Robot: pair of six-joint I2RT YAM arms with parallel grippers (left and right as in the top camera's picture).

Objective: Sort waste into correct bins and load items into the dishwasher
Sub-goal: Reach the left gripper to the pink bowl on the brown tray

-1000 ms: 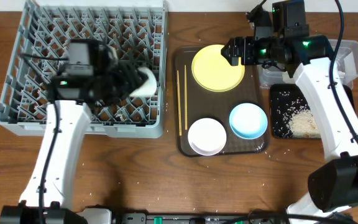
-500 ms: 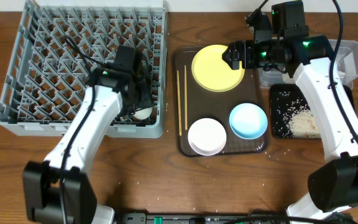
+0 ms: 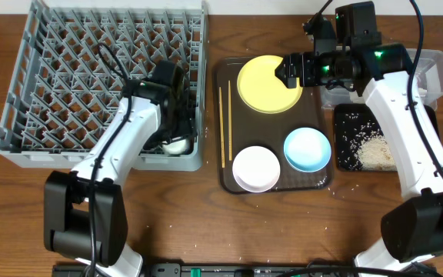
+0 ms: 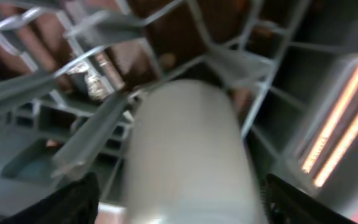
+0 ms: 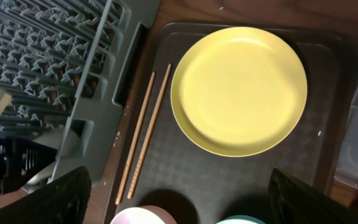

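Observation:
The small white cup (image 3: 177, 144) lies in the front right corner of the grey dish rack (image 3: 21, 146). My left gripper (image 3: 174, 127) is down in the rack over it. In the left wrist view the cup (image 4: 185, 155) sits between the spread fingers (image 4: 182, 202) with a thin gap on each side. My right gripper (image 3: 287, 68) is open and empty above the yellow plate (image 3: 264, 85), also seen in the right wrist view (image 5: 238, 90). Two chopsticks (image 3: 224, 123), a white bowl (image 3: 256, 168) and a light-blue bowl (image 3: 308, 148) lie on the brown tray. The wrapper and the paper are out of view.
The brown serving tray (image 3: 314, 115) lies right of the rack. The black tray (image 3: 344, 146) with rice scraps (image 3: 375, 152) is at the right. The clear tub (image 3: 433, 73) behind it is partly hidden by my right arm.
My left arm lowered the cup nearly straight down into the rack's front right corner. The fingers now stand slightly off the cup. My right arm barely moved.

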